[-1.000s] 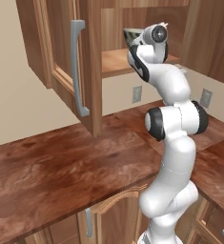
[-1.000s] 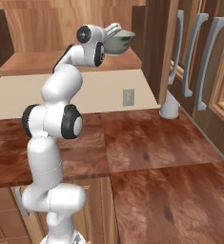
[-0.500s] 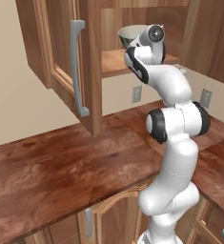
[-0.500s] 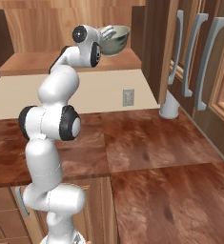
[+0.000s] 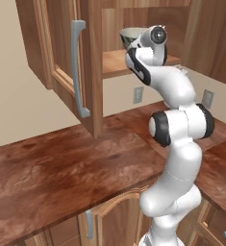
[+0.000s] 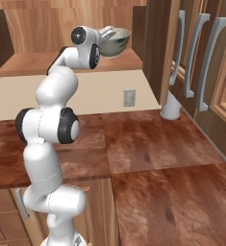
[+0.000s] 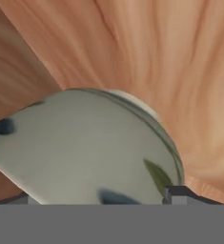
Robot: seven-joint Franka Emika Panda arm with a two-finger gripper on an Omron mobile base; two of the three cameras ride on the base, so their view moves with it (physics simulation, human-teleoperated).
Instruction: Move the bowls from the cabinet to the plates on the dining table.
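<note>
Over the last second the gripper (image 6: 106,37), clamped on the rim of the grey-green bowl (image 6: 114,42), has drawn it outward and a little higher above the open cabinet (image 5: 133,57) shelf, so the carry is beginning, though its fingers stay largely hidden behind the bowl.

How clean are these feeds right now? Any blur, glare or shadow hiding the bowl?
Hand view: the grey-green bowl sits so close that it looks soft and blurred, its dark markings smeared. Left base view: sharp, but the arm covers most of the bowl. Right base view: crisp, bowl rim evenly lit, soft sheen on the countertop, no harsh glare.
</note>
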